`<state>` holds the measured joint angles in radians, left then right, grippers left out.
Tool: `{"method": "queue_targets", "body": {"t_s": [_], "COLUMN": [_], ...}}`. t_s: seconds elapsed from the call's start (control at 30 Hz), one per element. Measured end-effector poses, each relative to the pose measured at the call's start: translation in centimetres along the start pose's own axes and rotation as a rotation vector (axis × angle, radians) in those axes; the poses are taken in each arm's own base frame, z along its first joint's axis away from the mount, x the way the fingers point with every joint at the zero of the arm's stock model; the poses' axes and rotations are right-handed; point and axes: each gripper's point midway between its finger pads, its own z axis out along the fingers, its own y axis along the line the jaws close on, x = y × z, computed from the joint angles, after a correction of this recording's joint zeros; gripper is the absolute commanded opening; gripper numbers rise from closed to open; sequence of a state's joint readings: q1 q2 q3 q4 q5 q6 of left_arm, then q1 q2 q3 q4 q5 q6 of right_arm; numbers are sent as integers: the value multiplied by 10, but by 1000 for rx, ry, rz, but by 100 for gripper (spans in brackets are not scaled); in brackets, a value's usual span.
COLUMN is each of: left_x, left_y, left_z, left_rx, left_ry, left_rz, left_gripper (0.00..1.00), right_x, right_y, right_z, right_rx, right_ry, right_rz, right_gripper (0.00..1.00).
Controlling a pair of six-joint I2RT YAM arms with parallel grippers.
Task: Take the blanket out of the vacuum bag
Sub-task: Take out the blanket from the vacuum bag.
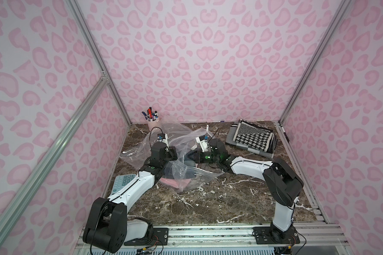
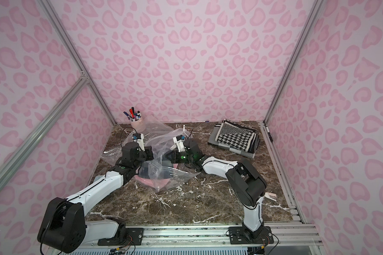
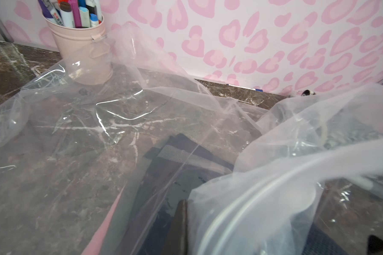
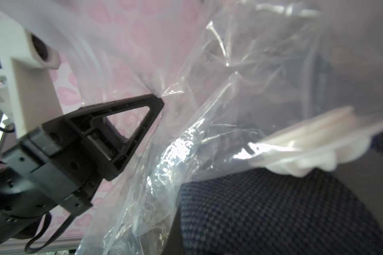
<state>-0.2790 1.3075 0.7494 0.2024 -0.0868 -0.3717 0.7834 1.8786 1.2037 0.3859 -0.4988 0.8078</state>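
The vacuum bag (image 1: 184, 174) is spread crumpled on the left-centre of the counter (image 1: 208, 205), with the navy-and-pink blanket (image 4: 274, 209) inside. Its film is pinched by the closed left claw (image 4: 160, 100). The right claw (image 1: 192, 156) is closed among the folds; what it holds cannot be told. A marker cup (image 1: 152, 124) is located just beside the bag. A houndstooth cloth (image 1: 252, 138) and a calculator (image 1: 123, 182) are placed apart. Marker print is unreadable.

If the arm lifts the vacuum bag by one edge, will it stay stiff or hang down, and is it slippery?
Probably floppy: the vacuum bag lies in loose crumpled folds. Likely slippery, since the clear film shines with highlights. The blanket inside may drag it down.
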Motion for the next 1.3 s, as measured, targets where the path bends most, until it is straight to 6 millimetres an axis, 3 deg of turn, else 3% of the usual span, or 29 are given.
{"method": "queue_targets", "body": {"t_s": [0.2, 0.4, 0.6, 0.7, 0.83, 0.97, 1.17, 1.3], "left_x": [-28, -67, -85, -78, -60, -47, -36, -17], "left_y": [-5, -37, -64, -63, -47, -38, -32, -24], "left_z": [3, 6, 5, 16, 34, 44, 46, 41], "left_rx": [-13, 103, 195, 182, 106, 65, 49, 38], "left_ry": [-55, -99, -106, -76, -31, -4, 14, 42], "left_rz": [-21, -28, -24, -19, -23, -40, -39, -41], "left_gripper": [4, 4, 4, 4, 4, 4, 4, 4], "right_x": [6, 36, 38, 30, 13, 13, -8, -25], "right_y": [25, 2, -9, 4, 32, 43, 65, 67], "right_z": [11, 25, 26, 23, 12, 0, -32, -46], "right_rx": [-12, 63, 102, 110, 95, 117, 150, 164], "right_ry": [36, 105, 112, 105, 71, 75, 6, -31], "right_rz": [-84, -109, -119, -142, -190, -198, -256, -278], "right_gripper": [0, 0, 0, 0, 0, 0, 0, 0]}}
